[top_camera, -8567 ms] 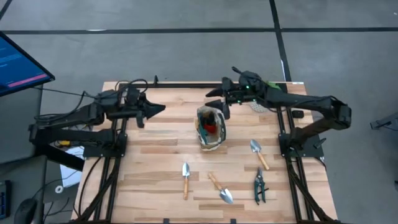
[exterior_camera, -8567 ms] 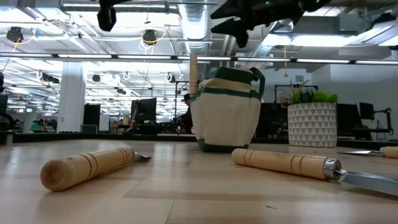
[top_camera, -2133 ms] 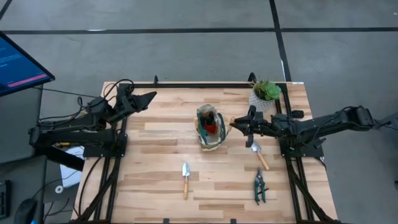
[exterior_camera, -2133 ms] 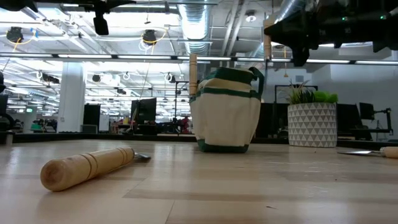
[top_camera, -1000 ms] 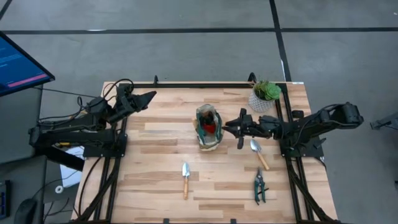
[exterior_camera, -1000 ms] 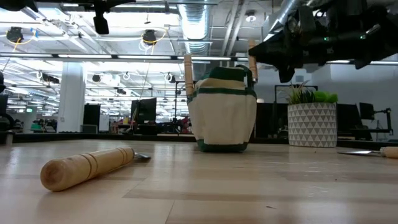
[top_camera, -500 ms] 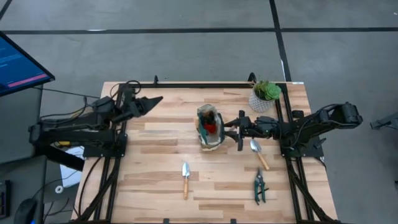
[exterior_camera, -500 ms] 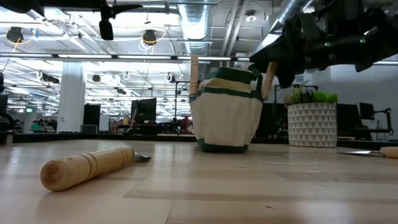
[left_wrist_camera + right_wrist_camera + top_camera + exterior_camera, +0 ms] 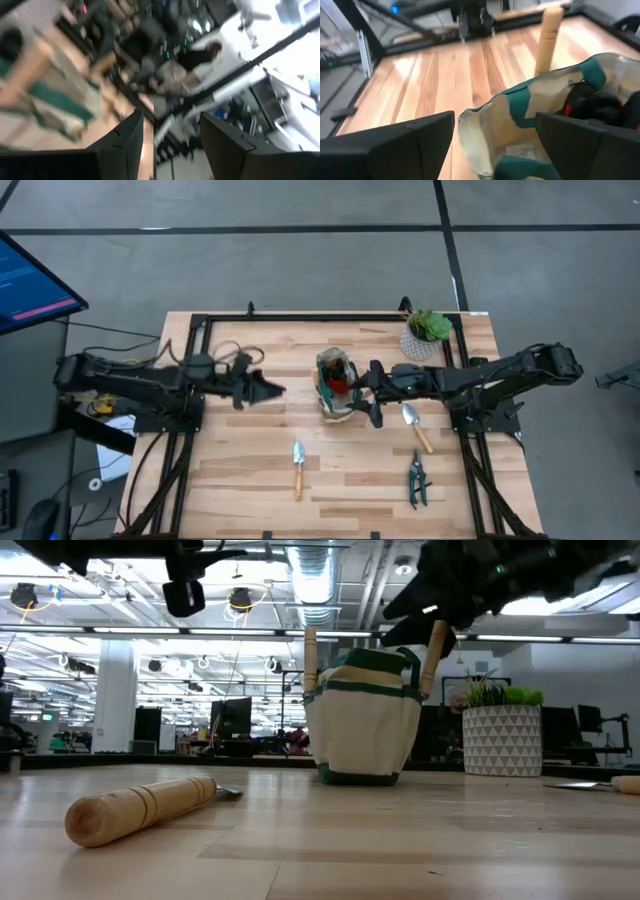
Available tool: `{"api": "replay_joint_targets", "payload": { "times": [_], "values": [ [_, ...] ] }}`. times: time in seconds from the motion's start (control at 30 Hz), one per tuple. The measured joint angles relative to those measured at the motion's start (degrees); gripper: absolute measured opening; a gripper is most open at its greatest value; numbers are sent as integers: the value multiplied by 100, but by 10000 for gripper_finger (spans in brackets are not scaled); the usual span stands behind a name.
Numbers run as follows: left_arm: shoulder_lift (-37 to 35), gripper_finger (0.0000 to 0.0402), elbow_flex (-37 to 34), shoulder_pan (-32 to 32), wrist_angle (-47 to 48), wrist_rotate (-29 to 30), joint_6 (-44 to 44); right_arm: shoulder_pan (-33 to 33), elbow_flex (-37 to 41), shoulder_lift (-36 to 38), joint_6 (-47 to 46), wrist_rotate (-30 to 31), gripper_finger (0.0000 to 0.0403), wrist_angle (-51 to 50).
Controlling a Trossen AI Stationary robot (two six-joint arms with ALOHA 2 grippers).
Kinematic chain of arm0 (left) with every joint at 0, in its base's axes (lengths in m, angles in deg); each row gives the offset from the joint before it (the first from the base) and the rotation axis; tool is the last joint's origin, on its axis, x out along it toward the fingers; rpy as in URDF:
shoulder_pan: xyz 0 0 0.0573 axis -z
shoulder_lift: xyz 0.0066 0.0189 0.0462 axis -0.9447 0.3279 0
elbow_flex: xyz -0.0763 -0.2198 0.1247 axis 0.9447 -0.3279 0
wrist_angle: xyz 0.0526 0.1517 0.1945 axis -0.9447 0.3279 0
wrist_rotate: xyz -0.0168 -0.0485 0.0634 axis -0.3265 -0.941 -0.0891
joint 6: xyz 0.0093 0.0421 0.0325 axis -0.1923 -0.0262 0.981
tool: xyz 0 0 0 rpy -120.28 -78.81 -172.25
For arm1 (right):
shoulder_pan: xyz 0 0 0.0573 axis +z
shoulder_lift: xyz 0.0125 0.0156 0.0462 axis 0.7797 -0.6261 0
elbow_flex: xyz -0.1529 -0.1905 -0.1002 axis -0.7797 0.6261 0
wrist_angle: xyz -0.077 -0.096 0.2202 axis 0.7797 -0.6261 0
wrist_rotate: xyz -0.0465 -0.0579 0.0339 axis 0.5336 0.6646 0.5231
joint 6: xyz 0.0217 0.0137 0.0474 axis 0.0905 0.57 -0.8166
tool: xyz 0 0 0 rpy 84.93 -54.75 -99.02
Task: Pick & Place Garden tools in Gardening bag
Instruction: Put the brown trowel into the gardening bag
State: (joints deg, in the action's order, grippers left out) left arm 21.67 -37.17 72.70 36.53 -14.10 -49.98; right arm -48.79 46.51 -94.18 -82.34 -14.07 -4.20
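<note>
**Both grippers near the gardening bag at mid-table**

Wooden slats form the table (image 9: pixel 260 460), framed by black rails, with grey floor all around and an office hall visible beyond the far edge in the low view. At the table's middle stands the gardening bag (image 9: pixel 337 386), beige with dark green trim; red and black contents show in its open mouth, and two wooden handles rise from it, one at each side (image 9: pixel 310 662) (image 9: pixel 434 652). My right gripper (image 9: pixel 371 394) hovers just beside the bag on the side facing the right edge; its fingers are spread wide and grasp nothing, and the bag's rim (image 9: pixel 520 107) lies between them in the right wrist view. My left gripper (image 9: pixel 268 390) is raised above the table between the left edge and the bag, its fingers parted and empty. One trowel (image 9: pixel 298 467) lies toward the near edge, in front of the bag. A second trowel (image 9: pixel 416 426) lies near the right edge, and the green-handled pruning shears (image 9: pixel 416 478) lie nearer the near right corner. A green plant in a white pot (image 9: pixel 426 334) stands at the far right corner.
</note>
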Motion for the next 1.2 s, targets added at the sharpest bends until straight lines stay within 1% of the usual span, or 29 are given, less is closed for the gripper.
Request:
{"api": "replay_joint_targets", "payload": {
  "times": [0.2,0.33,0.5,0.6,0.73,0.8,0.97,1.03,1.1,1.2],
  "values": [
    [718,142,0,1085,115,639,-401,89,-904,0,-125,0,270,-1879],
    [1235,136,0,1609,491,1021,-1001,135,-1343,0,-137,3,270,-2797],
    [1832,135,16,2064,610,1078,-2092,297,-1781,0,-256,16,270,-3689],
    [2109,135,194,2343,718,1069,-2728,454,-1933,64,-292,17,270,-4138],
    [2335,135,632,2740,841,996,-3526,668,-2084,326,-471,22,270,-4761],
    [2388,130,972,2910,1259,950,-3887,753,-2107,525,-609,68,270,-5062],
    [2403,102,1817,3122,3389,875,-5080,928,-2118,1099,-1068,564,270,-5696],
    [2442,89,2003,3131,3960,1000,-5477,1009,-2118,1276,-1231,752,270,-5834],
    [2521,79,2072,3124,4171,1359,-5757,1085,-2118,1431,-1356,848,270,-6001],
    [2767,64,2156,3069,4162,1912,-5910,1234,-2118,1581,-1479,970,270,-6173]
  ]
}}
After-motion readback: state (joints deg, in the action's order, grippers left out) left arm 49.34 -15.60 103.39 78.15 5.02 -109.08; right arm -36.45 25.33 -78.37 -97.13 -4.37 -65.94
